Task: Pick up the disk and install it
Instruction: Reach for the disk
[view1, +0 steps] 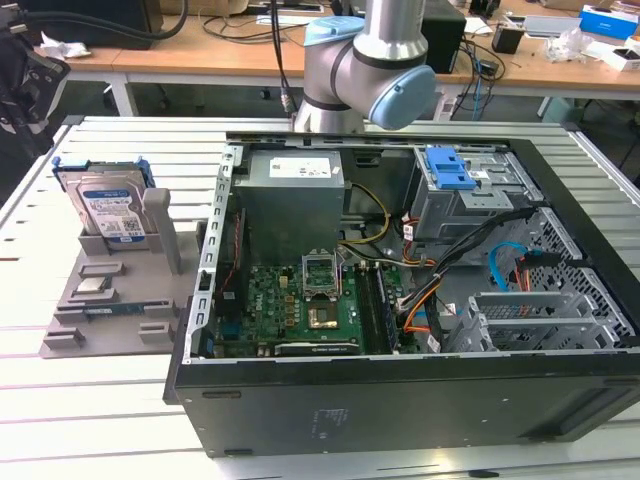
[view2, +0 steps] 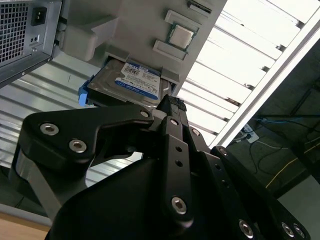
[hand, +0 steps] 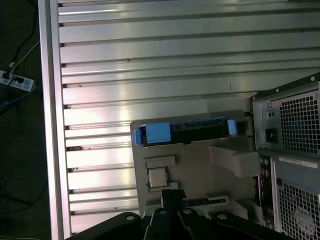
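Observation:
The disk (view1: 110, 210) is a silver drive with a white-and-blue label in a blue carrier. It stands on edge in a slot of the grey holder (view1: 110, 300) at the exterior view's left, beside the open computer case (view1: 400, 390). In both wrist views the disk (view2: 137, 82) (hand: 185, 132) sits in the holder ahead of my black gripper (view2: 170, 102) (hand: 170, 194). The gripper is shut, holds nothing and stays well apart from the disk. The arm (view1: 360, 60) rises behind the case.
A grey power-supply box (view1: 290, 190), a motherboard (view1: 300, 300), cables and a drive cage with a blue latch (view1: 448, 170) fill the case. A small processor chip (hand: 158, 176) lies on the holder. The slatted metal table (hand: 150, 60) ends at a rail; desks stand behind.

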